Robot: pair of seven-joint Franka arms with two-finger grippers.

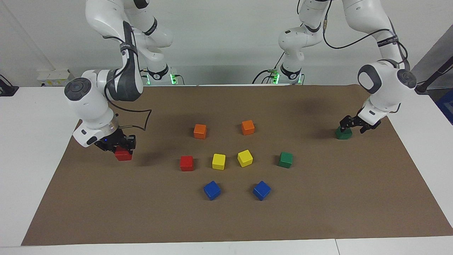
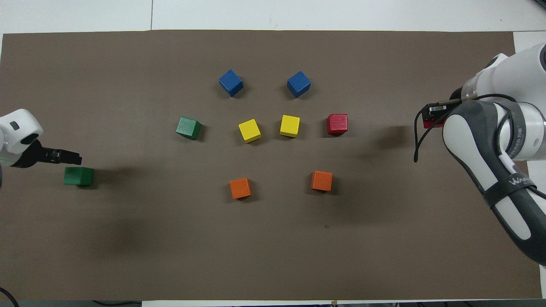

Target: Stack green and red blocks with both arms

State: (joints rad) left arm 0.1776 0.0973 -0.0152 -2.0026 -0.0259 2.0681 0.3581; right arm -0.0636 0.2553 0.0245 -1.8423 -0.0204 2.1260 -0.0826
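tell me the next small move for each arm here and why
Probably: the right gripper, jaws shut on a red block low over the mat at the right arm's end, sets it down and opens. The left gripper hangs open just above the green block lying on the mat at the left arm's end, so it should likely lift away toward the other green block.
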